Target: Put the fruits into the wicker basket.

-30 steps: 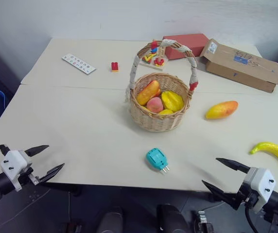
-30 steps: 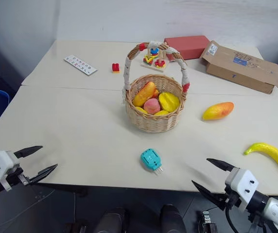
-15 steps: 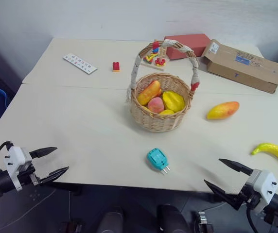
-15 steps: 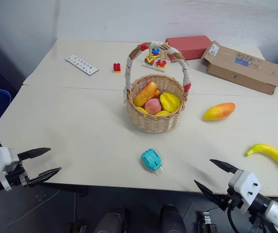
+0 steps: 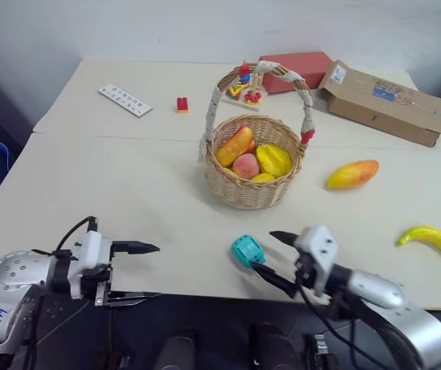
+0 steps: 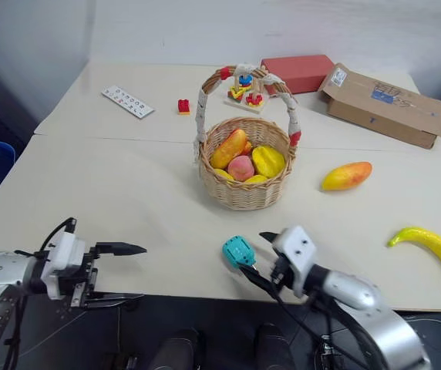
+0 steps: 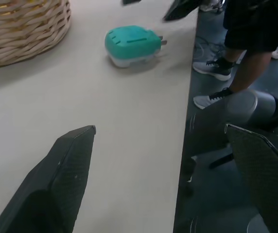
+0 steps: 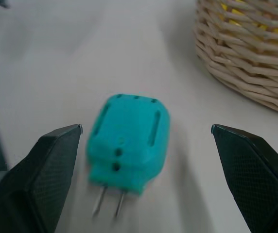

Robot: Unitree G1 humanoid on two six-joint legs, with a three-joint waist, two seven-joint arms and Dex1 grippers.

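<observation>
The wicker basket point(image 5: 255, 189) stands mid-table and holds a pink peach point(image 5: 245, 166) and yellow and orange fruit pieces point(image 5: 273, 160). Right of it, a mango point(image 5: 351, 174) lies on the table. A banana point(image 5: 435, 243) rests near the right front edge. My right gripper point(image 5: 270, 258) is open at the front edge, one finger on each side of a teal plug point(image 8: 129, 141) without touching it. My left gripper point(image 5: 156, 271) is open and empty at the front edge, pointing right toward the plug point(image 7: 131, 44).
At the back are a cardboard box point(image 5: 382, 100), a red box point(image 5: 297, 71), a wooden stacking toy point(image 5: 245, 89), a small red block point(image 5: 182, 104) and a white card strip point(image 5: 125, 100). A person's legs point(image 7: 246, 48) stand by the table's front edge.
My right gripper swung left along the front edge to the teal plug. My left gripper moved right and turned to point right. Both stayed open; the fruits did not move.
</observation>
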